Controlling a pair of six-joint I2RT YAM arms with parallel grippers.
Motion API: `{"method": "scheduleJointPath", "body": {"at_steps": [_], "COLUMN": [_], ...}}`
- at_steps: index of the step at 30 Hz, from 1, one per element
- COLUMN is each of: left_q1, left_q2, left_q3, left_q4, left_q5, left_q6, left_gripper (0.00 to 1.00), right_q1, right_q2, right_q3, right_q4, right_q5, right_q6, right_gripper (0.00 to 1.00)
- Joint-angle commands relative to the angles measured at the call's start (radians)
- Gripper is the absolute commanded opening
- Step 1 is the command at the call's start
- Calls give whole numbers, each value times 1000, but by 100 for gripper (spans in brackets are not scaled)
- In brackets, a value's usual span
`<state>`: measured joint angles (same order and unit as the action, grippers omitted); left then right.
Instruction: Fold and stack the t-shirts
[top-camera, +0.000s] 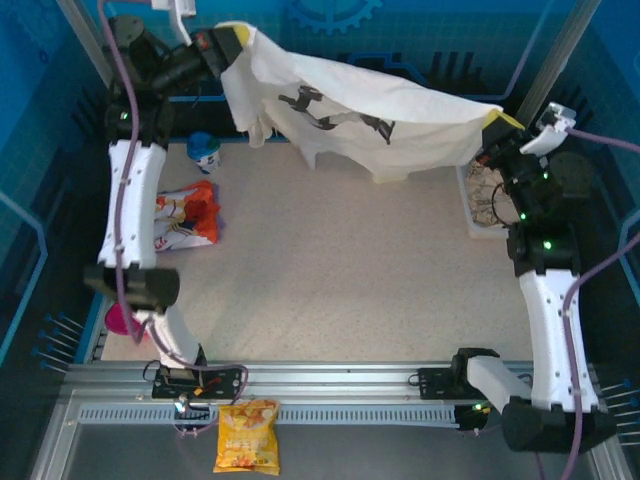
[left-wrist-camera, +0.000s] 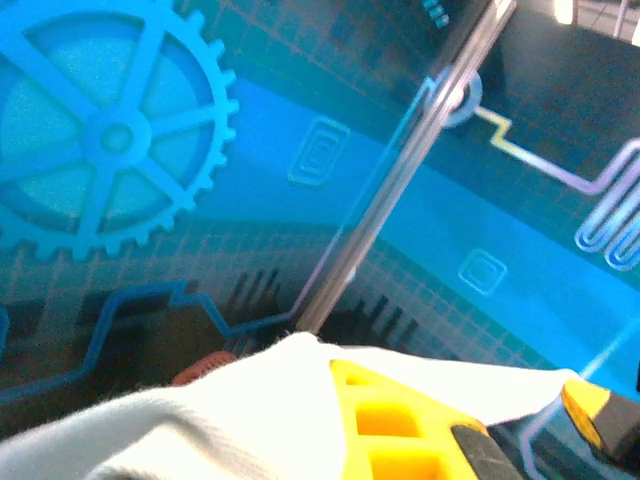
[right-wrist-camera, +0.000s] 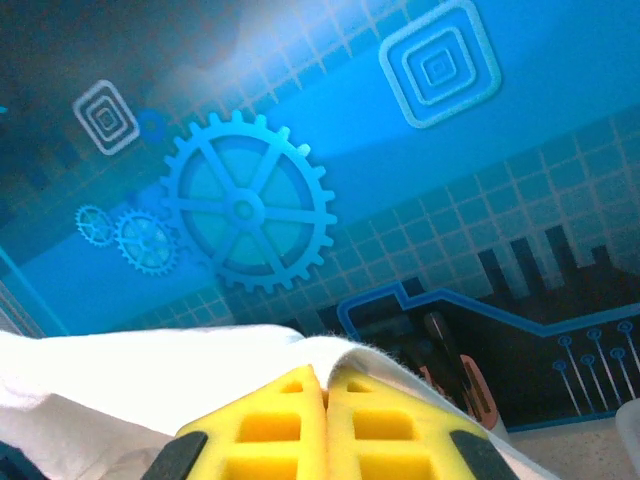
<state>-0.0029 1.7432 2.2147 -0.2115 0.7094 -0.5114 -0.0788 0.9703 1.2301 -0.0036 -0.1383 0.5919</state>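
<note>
Hung white t-shirt (top-camera: 400, 100) between left gripper (top-camera: 232, 38) and right gripper (top-camera: 503, 121), both pinched tight on it. Could have slipped if overstretched.

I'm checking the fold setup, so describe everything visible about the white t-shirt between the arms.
The t-shirt is white soft fabric with a dark print. It hangs stretched above the far side of the table, sagging mid-span, lower folds drooping toward the surface. The left gripper is shut on one top end, the right gripper on the other.
</note>
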Motion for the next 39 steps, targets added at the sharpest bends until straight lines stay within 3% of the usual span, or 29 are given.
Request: {"method": "scheduleJointPath", "body": {"at_steps": [1, 4, 10, 16, 20, 24, 29, 39], "left_q1": [-6, -6, -7, -6, -7, -15, -15, -14], "left_q2": [-270, -461, -765, -1042, -1216, -1329, -1316, -1245], "left_q3": [-294, -578, -1094, -1407, -1497, -1515, -1528, -1527], "left_q4": [142, 129, 108, -64, -240, -385, -447, -511], "left_q5": [-25, -76, -80, -104, -144, -204, -232, -263], "left_q6": [105, 169, 172, 132, 97, 20, -105, -118], "left_gripper": [0, 0, 0, 0, 0, 0, 0, 0], "right_q1": [3, 2, 2, -3, -5, -5, -7, -18], "right_q2": [-74, -117, -237, -377, -381, -382, -346, -324], "right_q3": [-46, -91, -271, -419, -455, -472, -496, -525], "right_q4": [-111, -232, -466, -696, -920, -1033, -1055, -1031], "right_q5": [-13, -62, -115, -78, -20, -6, 19, 18], "right_q6": [-39, -44, -106, -88, -41, 23, 57, 59], "right_gripper": [0, 0, 0, 0, 0, 0, 0, 0]}}
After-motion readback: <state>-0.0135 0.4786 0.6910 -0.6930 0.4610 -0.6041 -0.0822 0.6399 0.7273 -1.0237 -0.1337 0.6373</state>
